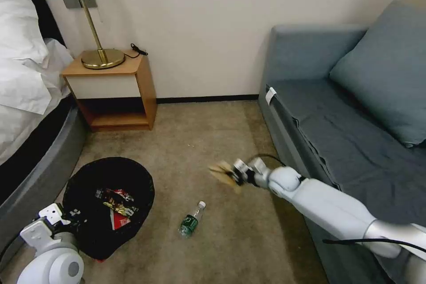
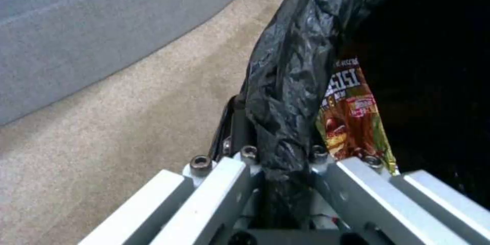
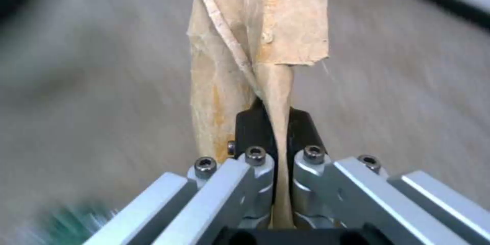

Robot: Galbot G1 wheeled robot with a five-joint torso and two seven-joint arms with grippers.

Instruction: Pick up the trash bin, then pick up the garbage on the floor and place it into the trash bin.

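The black trash bin (image 1: pixel 91 177) hangs tilted at the lower left, my left gripper (image 1: pixel 71 214) shut on its lined rim (image 2: pixel 286 95). Inside it lie a red-white snack packet (image 1: pixel 116 219) and a gold-brown candy wrapper (image 2: pixel 352 122). My right gripper (image 1: pixel 234 176) is shut on the crumpled tan paper (image 3: pixel 255 46), held above the carpet between bin and sofa; the paper sticks out past the fingers (image 1: pixel 222 171). A small clear bottle with a green label (image 1: pixel 191 220) lies on the carpet below and left of the right gripper.
A grey-blue sofa (image 1: pixel 355 111) lines the right side. A wooden nightstand (image 1: pixel 115 93) with a brass lamp stands against the back wall. The bed's grey base (image 1: pixel 40 159) curves along the left. Open carpet (image 1: pixel 199 133) lies between them.
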